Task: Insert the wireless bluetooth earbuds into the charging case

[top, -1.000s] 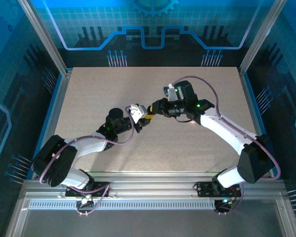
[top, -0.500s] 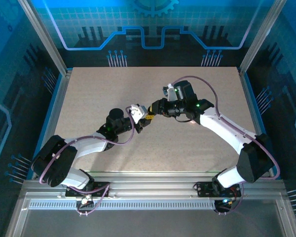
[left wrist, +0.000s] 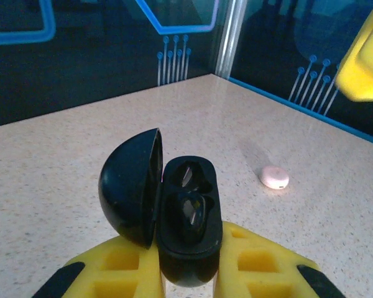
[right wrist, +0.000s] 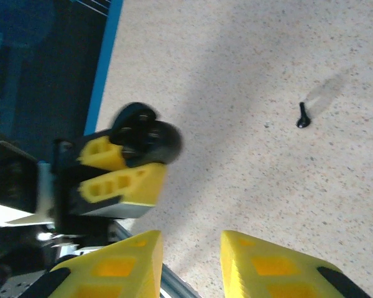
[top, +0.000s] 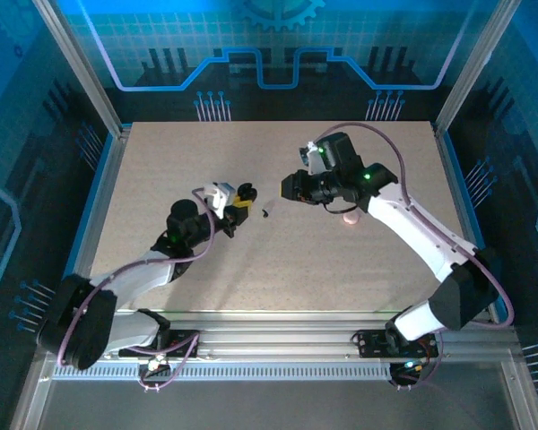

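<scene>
Top view: the left gripper (top: 236, 203) was closed on the black charging case (top: 247, 191), while the right gripper (top: 288, 188) was poised over the table (top: 161, 152) opposite it. One black earbud (top: 267, 212) lay loose on the tabletop between the two grippers, touching neither and outside both sets of jaws. A pale pink rounded object (top: 350, 218) rested on the table beside the right arm. Left wrist view: the left gripper (left wrist: 186, 251) pinched the lower body of the charging case (left wrist: 188, 217) between its yellow fingers (left wrist: 121, 270), with the lid (left wrist: 130, 189) swung open to the left; whether the dark wells held an earbud could not be told. The pink object (left wrist: 274, 177) lay well beyond the case. Right wrist view: the right gripper (right wrist: 191, 245) had its jaws moderately parted with nothing between them; the earbud (right wrist: 303, 118) lay on the table ahead of the fingertips and off to one side of the gap, apart from the held case (right wrist: 146, 139).
</scene>
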Motion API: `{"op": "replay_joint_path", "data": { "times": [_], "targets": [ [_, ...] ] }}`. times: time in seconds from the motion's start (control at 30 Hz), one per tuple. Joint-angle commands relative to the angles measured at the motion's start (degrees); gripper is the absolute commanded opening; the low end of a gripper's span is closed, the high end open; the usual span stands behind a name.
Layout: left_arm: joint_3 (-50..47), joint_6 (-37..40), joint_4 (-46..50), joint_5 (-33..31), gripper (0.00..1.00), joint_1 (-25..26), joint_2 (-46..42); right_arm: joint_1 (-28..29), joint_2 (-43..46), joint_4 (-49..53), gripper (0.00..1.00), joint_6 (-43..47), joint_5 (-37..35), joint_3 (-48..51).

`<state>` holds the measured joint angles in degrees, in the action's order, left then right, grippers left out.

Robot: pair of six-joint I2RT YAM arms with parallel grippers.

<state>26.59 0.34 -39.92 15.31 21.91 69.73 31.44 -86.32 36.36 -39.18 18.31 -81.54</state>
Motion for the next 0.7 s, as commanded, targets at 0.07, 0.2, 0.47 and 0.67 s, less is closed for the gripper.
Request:
{"op": "replay_joint_path", "data": {
  "times": [0.07,0.2,0.47,0.67],
  "targets": [
    [-2.68,-2.89,10.90,-5.21,0.14,-3.40,-8.83,0.13,-10.11,13.13,0.31,3.86,-2.33,-8.16],
    [-3.66,-4.05,16.38,-7.49,0.14,-6.66,-13.93,0.71,-18.65,18.83,0.31,6.09,-3.52,-15.71],
    [-4.34,-4.82,20.06,-9.89,0.13,-9.43,-17.76,1.85,-35.15,24.21,0.32,12.35,-3.68,-31.02],
    [-4.34,-4.64,20.30,-10.35,0.14,-10.00,-18.08,1.86,-46.64,27.05,0.32,14.65,-4.42,-43.37]
  ]
}}
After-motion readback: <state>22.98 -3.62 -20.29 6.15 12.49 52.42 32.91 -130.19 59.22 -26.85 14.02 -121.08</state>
